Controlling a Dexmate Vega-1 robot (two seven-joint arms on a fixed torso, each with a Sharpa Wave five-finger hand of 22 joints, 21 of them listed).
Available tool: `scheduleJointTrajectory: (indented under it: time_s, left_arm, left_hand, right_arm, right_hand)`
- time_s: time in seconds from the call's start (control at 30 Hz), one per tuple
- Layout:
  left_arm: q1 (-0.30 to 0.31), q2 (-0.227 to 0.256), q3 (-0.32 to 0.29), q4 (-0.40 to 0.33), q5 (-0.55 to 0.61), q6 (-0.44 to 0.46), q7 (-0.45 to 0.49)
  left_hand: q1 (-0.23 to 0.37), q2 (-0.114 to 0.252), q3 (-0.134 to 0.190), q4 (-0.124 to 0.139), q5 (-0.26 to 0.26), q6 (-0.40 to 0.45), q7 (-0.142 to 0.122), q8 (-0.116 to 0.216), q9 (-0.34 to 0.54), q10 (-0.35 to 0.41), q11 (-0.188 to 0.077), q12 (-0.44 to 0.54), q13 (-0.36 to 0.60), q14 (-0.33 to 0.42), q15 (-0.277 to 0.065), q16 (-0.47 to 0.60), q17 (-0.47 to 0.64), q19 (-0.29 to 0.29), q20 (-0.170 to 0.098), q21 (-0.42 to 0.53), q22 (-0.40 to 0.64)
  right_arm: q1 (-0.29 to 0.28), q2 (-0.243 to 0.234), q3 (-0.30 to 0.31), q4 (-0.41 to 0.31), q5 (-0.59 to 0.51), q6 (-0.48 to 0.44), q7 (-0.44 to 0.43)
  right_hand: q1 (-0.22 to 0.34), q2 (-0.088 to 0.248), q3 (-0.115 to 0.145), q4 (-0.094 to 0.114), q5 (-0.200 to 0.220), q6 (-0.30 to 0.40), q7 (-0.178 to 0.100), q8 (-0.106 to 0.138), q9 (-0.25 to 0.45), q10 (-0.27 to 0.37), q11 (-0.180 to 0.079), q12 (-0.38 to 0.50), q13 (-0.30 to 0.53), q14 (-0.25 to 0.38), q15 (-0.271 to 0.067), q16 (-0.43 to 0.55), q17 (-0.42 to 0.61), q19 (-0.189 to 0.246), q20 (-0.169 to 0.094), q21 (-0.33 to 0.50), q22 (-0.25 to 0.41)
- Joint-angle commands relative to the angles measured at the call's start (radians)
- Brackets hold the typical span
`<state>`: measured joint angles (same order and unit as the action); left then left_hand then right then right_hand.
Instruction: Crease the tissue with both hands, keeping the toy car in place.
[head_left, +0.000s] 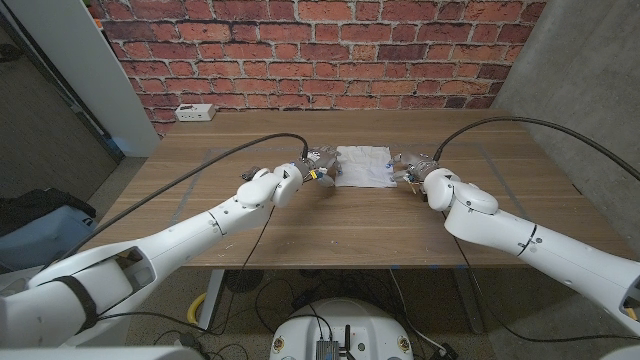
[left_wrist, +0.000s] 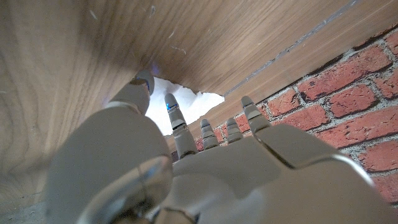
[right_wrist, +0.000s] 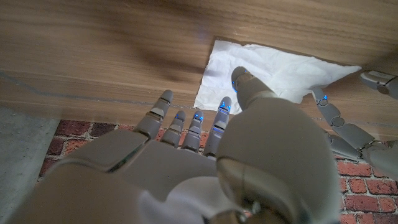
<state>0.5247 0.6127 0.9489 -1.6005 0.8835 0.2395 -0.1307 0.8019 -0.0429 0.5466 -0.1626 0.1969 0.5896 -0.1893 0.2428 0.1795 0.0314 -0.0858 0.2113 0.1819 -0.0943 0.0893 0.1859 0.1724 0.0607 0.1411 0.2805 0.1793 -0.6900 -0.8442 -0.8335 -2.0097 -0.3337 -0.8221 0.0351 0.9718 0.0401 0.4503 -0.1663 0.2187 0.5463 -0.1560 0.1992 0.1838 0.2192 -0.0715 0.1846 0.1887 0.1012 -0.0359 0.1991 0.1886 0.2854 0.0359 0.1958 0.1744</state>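
A white tissue lies spread and slightly wrinkled on the wooden table, a little past its middle. My left hand stands at the tissue's left edge with its fingers apart and holds nothing. In the left wrist view the tissue shows just beyond my left hand's fingertips. My right hand is at the tissue's right edge, fingers spread. In the right wrist view its thumb reaches over the tissue; contact cannot be told. The left hand's fingers show at the tissue's far side.
A white socket strip lies at the table's back left corner. Black cables run along both arms above the tabletop. A brick wall stands behind the table. A blue bag sits on the floor to the left.
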Motion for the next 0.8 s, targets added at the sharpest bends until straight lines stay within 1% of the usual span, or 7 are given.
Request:
scheduleJointTrajectory:
  time_s: [0.03,0.27,0.53,0.67,0.7,0.73,0.8]
  left_arm:
    - [-0.003,-0.007,0.010,0.018,0.000,-0.002,0.012]
    - [-0.008,-0.009,0.016,0.024,0.002,0.000,0.005]
    - [-0.018,-0.017,0.022,0.041,-0.004,-0.009,0.003]
    - [-0.020,-0.021,0.020,0.050,-0.019,-0.017,0.008]
    - [-0.020,-0.021,0.020,0.051,-0.021,-0.018,0.011]
    - [-0.020,-0.020,0.019,0.050,-0.021,-0.019,0.017]
    - [-0.018,-0.017,0.017,0.044,-0.021,-0.020,0.023]
  left_hand:
    - [0.018,0.007,-0.009,0.001,-0.004,0.005,-0.002,-0.007,0.002,0.003,-0.004,0.001,0.000,0.006,0.001,0.001,0.000,0.010,-0.001,-0.006,0.003]
    - [0.024,0.012,-0.015,0.003,-0.006,0.016,0.000,-0.010,0.002,0.006,-0.002,0.000,0.000,0.007,0.000,0.000,0.000,0.012,-0.003,-0.010,0.004]
    - [0.028,0.015,-0.023,0.005,-0.007,0.016,0.000,-0.019,0.002,0.007,-0.007,-0.002,0.000,0.007,-0.004,-0.001,0.000,0.015,-0.007,-0.013,0.004]
    - [0.026,0.013,-0.030,0.007,-0.009,0.017,0.011,-0.022,0.002,0.007,-0.009,-0.003,0.000,0.006,-0.008,-0.002,0.000,0.014,-0.011,-0.016,0.004]
    - [0.024,0.012,-0.035,0.009,-0.010,0.017,0.019,-0.025,0.002,0.007,-0.007,-0.003,0.000,0.006,-0.008,-0.003,0.000,0.015,-0.011,-0.017,0.004]
    - [0.022,0.011,-0.037,0.009,-0.010,0.017,0.021,-0.026,0.002,0.008,-0.002,-0.003,0.000,0.006,-0.007,-0.003,0.000,0.014,-0.009,-0.018,0.004]
    - [0.019,0.009,-0.042,0.011,-0.011,0.019,0.019,-0.027,0.002,0.010,-0.005,-0.003,0.000,0.007,-0.009,-0.002,0.000,0.015,-0.011,-0.019,0.004]
  right_arm:
    - [0.029,0.012,-0.035,0.031,-0.019,0.008,0.043]
    - [0.037,0.024,-0.047,0.055,-0.040,0.007,0.041]
    - [0.047,0.044,-0.060,0.100,-0.054,0.011,0.043]
    - [0.054,0.053,-0.071,0.126,-0.063,0.010,0.044]
    - [0.055,0.058,-0.074,0.132,-0.068,0.004,0.044]
    - [0.056,0.060,-0.077,0.138,-0.072,0.005,0.040]
    - [0.054,0.065,-0.078,0.152,-0.075,0.010,0.031]
  right_hand:
    - [0.015,0.000,-0.005,0.000,0.005,-0.011,-0.004,-0.007,0.005,-0.009,0.001,0.000,0.001,-0.005,-0.009,-0.004,0.003,-0.008,0.000,0.000,0.003]
    - [0.020,-0.005,-0.014,0.001,0.005,-0.007,0.005,-0.005,0.006,0.000,0.001,0.006,0.001,0.001,-0.012,-0.001,0.002,-0.004,-0.001,0.002,0.003]
    - [0.027,-0.009,-0.030,0.005,0.005,0.025,0.022,0.005,0.006,0.022,0.002,0.014,0.001,0.020,-0.016,0.008,0.002,0.008,-0.004,0.008,0.003]
    - [0.032,-0.007,-0.040,0.009,0.005,0.055,0.019,0.013,0.006,0.038,0.000,0.019,0.001,0.034,-0.022,0.014,0.003,0.017,-0.009,0.011,0.004]
    - [0.034,-0.005,-0.043,0.011,0.005,0.064,0.020,0.015,0.006,0.044,0.001,0.021,0.001,0.042,-0.027,0.017,0.003,0.021,-0.012,0.012,0.004]
    - [0.036,-0.004,-0.047,0.012,0.005,0.075,0.021,0.017,0.006,0.058,0.001,0.025,0.001,0.052,-0.034,0.021,0.004,0.027,-0.015,0.014,0.004]
    - [0.041,-0.001,-0.055,0.013,0.005,0.093,0.024,0.019,0.006,0.076,0.001,0.029,0.001,0.077,-0.051,0.031,0.006,0.039,-0.017,0.018,0.005]
